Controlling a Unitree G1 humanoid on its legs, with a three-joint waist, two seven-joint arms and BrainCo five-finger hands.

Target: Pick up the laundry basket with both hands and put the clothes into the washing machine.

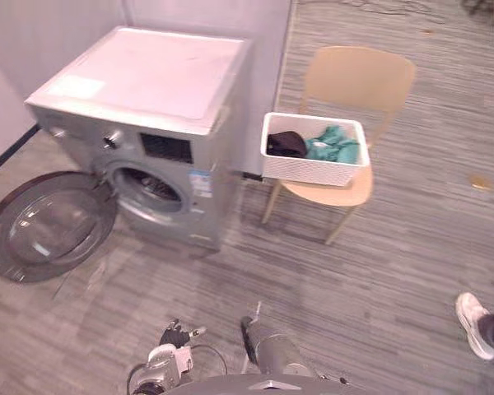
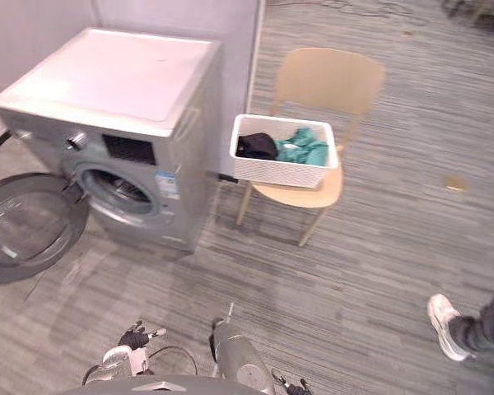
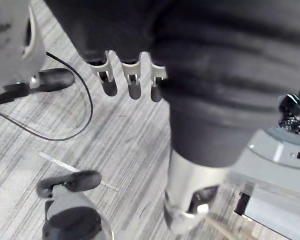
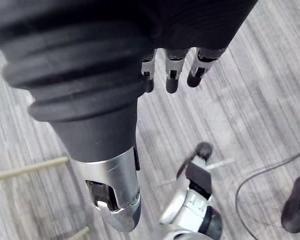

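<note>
A white laundry basket (image 1: 311, 170) rests on the seat of a beige chair (image 1: 358, 78), just right of the washing machine (image 1: 148, 99). Inside it lie a black garment (image 1: 286, 144) and a teal garment (image 1: 335, 146). The machine's round door (image 1: 45, 226) hangs wide open to the left, showing the drum opening (image 1: 151, 189). My left hand (image 3: 132, 81) hangs over the striped floor with relaxed fingers and holds nothing. My right hand (image 4: 171, 76) hangs the same way, open and empty. Both hands are well short of the basket.
Grey walls stand behind the machine. A person's white shoe (image 1: 475, 323) and dark trouser leg show at the lower right on the floor. Striped grey carpet (image 1: 379, 271) stretches between me and the chair.
</note>
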